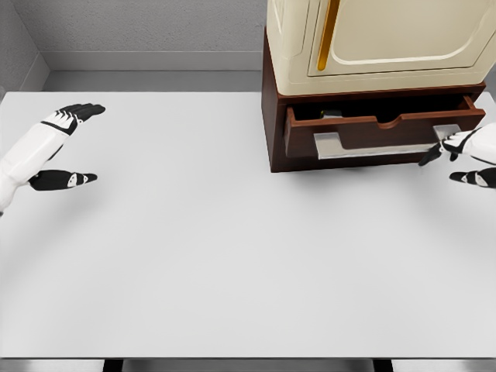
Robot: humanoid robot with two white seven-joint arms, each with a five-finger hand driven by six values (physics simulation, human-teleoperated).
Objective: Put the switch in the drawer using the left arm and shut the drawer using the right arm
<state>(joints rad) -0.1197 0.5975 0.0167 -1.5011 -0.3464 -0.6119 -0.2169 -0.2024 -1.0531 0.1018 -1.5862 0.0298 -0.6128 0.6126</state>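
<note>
Resting left hand: open, empty, near worktop left edge
Right hand: fingers spread, at drawer front
Drawer: open, far right

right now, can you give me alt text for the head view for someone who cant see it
A brown drawer stands pulled open at the back right of a white table, with the right hand open at the drawer's front right corner. The left hand hovers open and empty over the table's far left.

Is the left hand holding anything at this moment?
No, the left hand hangs open over the bare white table, far from the open drawer.
</note>
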